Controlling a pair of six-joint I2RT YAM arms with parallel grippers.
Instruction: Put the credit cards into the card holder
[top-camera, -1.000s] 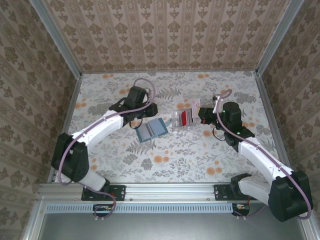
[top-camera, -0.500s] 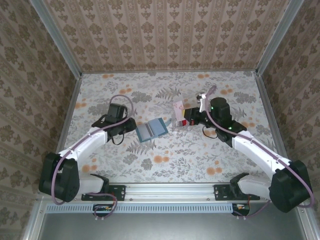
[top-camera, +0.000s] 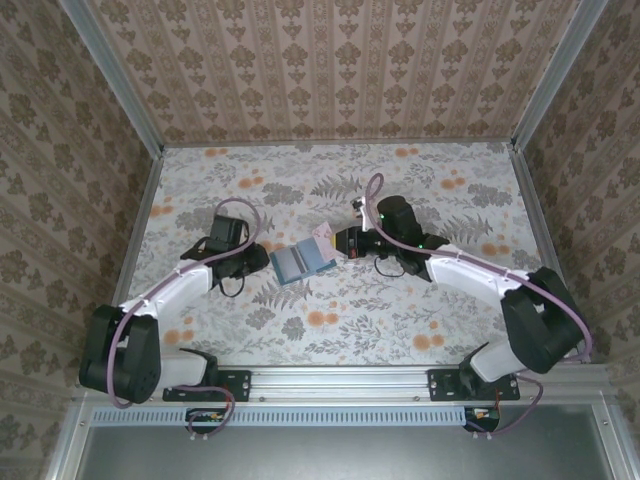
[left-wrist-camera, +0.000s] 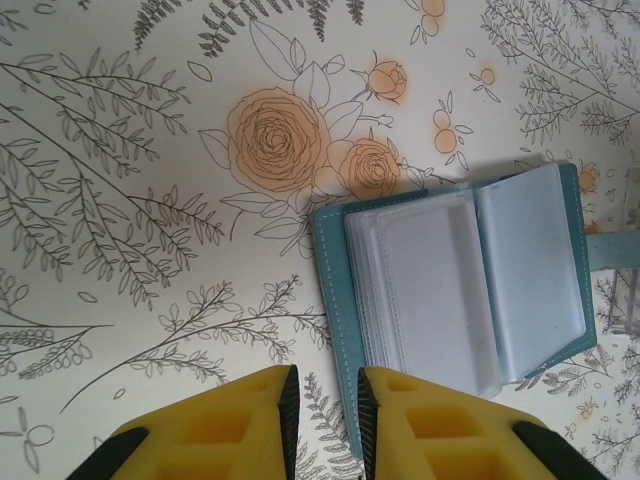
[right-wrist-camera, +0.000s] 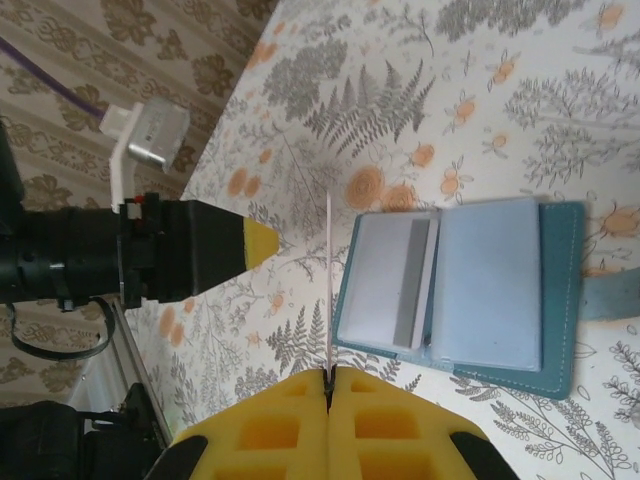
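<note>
The teal card holder (top-camera: 303, 260) lies open like a book on the flowered table, its clear sleeves (left-wrist-camera: 460, 290) facing up. My left gripper (top-camera: 260, 262) sits just left of it. In the left wrist view its jaws (left-wrist-camera: 325, 390) stand a narrow gap apart over the holder's left edge, gripping nothing. My right gripper (top-camera: 336, 241) hovers at the holder's far right corner, shut on a pale credit card (top-camera: 322, 232). The right wrist view shows that card (right-wrist-camera: 328, 290) edge-on and upright, left of the open holder (right-wrist-camera: 465, 285).
The holder's teal strap (left-wrist-camera: 612, 250) sticks out to the right, with a clear plastic edge (left-wrist-camera: 628, 300) just below it. The left gripper's yellow fingertip (right-wrist-camera: 258, 243) shows in the right wrist view, close to the held card. Metal rails and patterned walls bound the table.
My right gripper has carried the pale card leftward from the tray area to the holder. My left gripper has pulled back and down to the holder's left side.
</note>
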